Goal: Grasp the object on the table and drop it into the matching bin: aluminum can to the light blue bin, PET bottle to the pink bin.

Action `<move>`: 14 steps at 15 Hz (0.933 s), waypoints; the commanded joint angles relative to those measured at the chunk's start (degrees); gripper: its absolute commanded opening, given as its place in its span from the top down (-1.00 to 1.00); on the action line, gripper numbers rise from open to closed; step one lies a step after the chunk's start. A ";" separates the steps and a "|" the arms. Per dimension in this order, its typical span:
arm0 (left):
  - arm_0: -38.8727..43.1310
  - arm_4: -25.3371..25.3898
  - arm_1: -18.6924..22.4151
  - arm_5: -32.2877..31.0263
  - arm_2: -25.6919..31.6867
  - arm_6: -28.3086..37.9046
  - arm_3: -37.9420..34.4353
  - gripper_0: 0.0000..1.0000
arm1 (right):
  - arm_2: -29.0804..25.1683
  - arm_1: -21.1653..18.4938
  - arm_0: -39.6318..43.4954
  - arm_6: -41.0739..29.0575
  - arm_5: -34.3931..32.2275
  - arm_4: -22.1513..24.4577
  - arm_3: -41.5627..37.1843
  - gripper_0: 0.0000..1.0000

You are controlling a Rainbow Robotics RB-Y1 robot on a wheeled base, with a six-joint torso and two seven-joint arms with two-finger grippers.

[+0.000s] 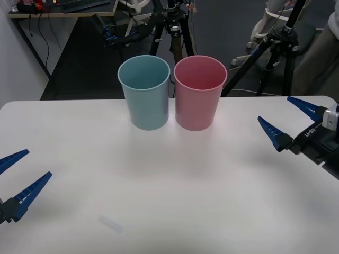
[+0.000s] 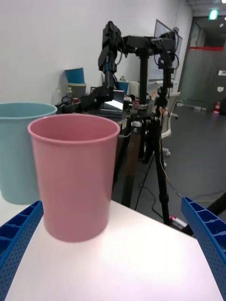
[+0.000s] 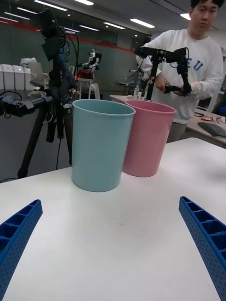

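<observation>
The light blue bin (image 1: pixel 144 92) and the pink bin (image 1: pixel 199 92) stand upright side by side, nearly touching, at the far middle of the white table (image 1: pixel 175 174). The object, whether aluminum can or PET bottle, is out of view. My left gripper (image 1: pixel 38 163) hovers open over the near left of the table, with nothing between its blue fingers. My right gripper (image 1: pixel 274 108) is open at the right edge, level with the bins. The left wrist view has the light blue bin (image 3: pixel 101 143) nearer than the pink bin (image 3: pixel 148 141). The right wrist view has the pink bin (image 2: pixel 75 178) in front.
Black tripods (image 1: pixel 172 32) (image 1: pixel 280 47) stand on the floor just behind the table's far edge. A faint pale mark (image 1: pixel 111 224) lies on the tabletop near the front. Wide bare tabletop stretches between the bins and both grippers.
</observation>
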 commanded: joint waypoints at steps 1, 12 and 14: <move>0.00 0.00 0.00 0.00 0.00 0.00 0.00 -1.00 | -5.69 0.00 2.99 -0.58 -5.66 -0.20 2.15 -1.00; 0.00 0.00 0.00 0.00 0.00 0.00 0.00 -1.00 | -22.04 -0.09 15.03 -2.34 -21.75 -0.20 2.15 -1.00; 0.00 0.00 0.00 0.00 0.00 0.00 0.00 -1.00 | -23.00 -0.09 15.65 -1.11 -22.80 -0.55 2.15 -1.00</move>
